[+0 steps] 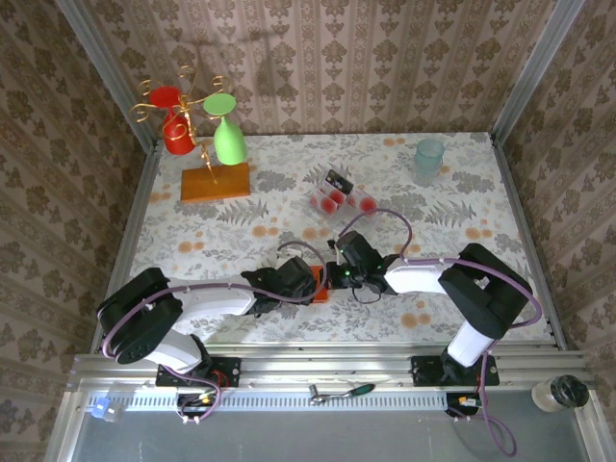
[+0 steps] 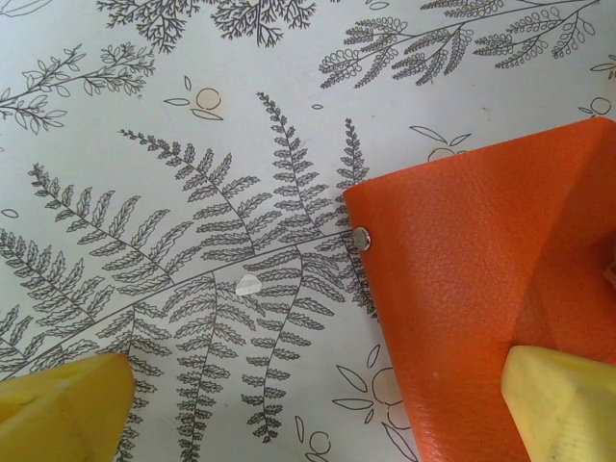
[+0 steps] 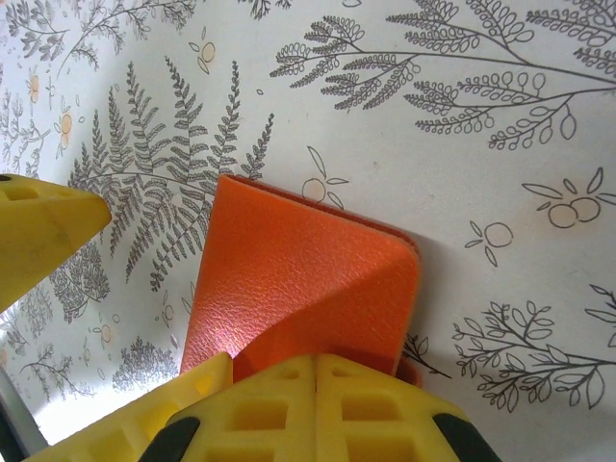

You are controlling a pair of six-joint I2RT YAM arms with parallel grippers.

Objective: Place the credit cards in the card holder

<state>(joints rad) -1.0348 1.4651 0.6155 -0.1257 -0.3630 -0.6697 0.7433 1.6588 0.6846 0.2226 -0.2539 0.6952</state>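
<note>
The orange card holder [image 1: 319, 295] lies on the patterned cloth near the front middle, between both arms. My right gripper [image 3: 316, 383] is shut on its near edge, and the cover [image 3: 289, 279] bends up in a crease. My left gripper [image 2: 313, 414] is open wide over the holder's [image 2: 481, 308] edge. One of its yellow fingertips [image 2: 563, 399] is above the leather and the other [image 2: 58, 404] is above bare cloth. A metal snap [image 2: 362, 239] shows at the holder's corner. The credit cards [image 1: 339, 195], pale with red blotches, lie further back in the middle.
At the back left an orange wooden block [image 1: 215, 183] carries a wire stand with a red cup [image 1: 177, 135] and a green cup [image 1: 228, 141]. A clear cup [image 1: 429, 156] stands at the back right. A small pale chip [image 2: 249, 283] lies on the cloth.
</note>
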